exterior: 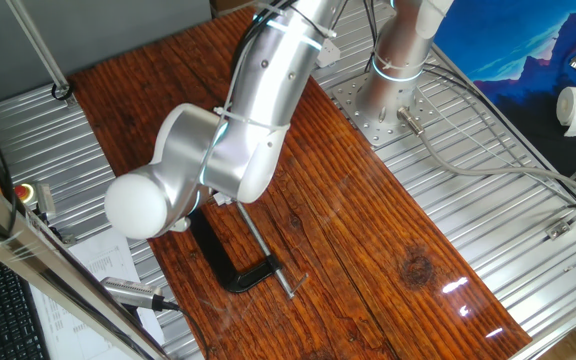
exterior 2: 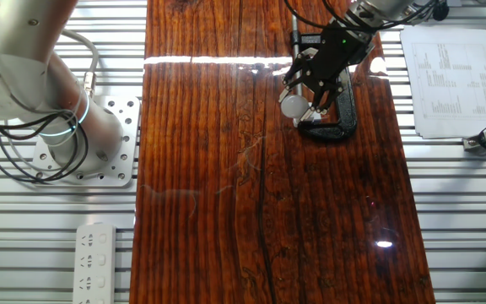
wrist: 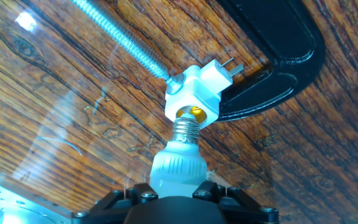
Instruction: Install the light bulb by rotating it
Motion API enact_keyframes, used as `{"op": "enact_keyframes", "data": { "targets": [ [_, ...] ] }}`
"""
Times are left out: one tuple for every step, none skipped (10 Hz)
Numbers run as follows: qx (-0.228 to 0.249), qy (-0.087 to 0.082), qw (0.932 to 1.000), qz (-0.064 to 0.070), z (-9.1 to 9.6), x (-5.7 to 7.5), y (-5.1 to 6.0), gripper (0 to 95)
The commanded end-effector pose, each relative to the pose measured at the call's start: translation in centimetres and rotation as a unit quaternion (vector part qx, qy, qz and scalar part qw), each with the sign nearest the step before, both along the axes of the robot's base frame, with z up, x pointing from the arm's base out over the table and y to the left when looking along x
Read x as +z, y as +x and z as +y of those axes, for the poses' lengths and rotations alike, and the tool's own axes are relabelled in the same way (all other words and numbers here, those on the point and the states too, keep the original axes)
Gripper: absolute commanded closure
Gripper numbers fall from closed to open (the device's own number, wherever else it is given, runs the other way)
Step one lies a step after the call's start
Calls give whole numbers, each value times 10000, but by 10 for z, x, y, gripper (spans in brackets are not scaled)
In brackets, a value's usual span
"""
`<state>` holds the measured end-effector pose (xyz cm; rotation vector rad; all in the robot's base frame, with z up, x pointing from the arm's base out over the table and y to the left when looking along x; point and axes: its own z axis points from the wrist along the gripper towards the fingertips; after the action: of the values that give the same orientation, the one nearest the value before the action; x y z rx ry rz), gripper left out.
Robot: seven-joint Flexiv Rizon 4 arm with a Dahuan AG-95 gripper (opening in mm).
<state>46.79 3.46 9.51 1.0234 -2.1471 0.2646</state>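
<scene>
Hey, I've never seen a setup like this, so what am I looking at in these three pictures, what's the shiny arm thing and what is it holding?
The silver machine is a robot arm bolted beside a wooden table. Two pictures come from fixed cameras on different sides of the table; the third comes from a camera on the arm's hand, looking along its fingers. At the arm's tip is a black two-finger gripper. It is closed on a small white light bulb, whose silvery screw base is at the mouth of a small white socket with an orange centre. A black C-clamp holds that socket on the table. Beside the table lie a printed sheet and a white power strip.
</scene>
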Motion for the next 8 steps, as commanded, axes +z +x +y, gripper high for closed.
{"op": "enact_keyframes", "data": {
  "targets": [
    [13, -44, 10000, 30, 1, 0, 1, 760],
    [27, -64, 10000, 42, 1, 0, 1, 760],
    [40, -87, 9999, 54, 1, -1, 1, 760],
    [61, -109, 9999, 74, 2, -1, 1, 760],
    [134, -191, 9996, 128, 2, -1, 1, 760],
    [206, -284, 9992, 183, 2, -1, 1, 760],
    [204, -321, 9991, 187, 2, -1, 1, 760],
    [201, -328, 9991, 184, 1, -2, 0, 760]
  ]
}}
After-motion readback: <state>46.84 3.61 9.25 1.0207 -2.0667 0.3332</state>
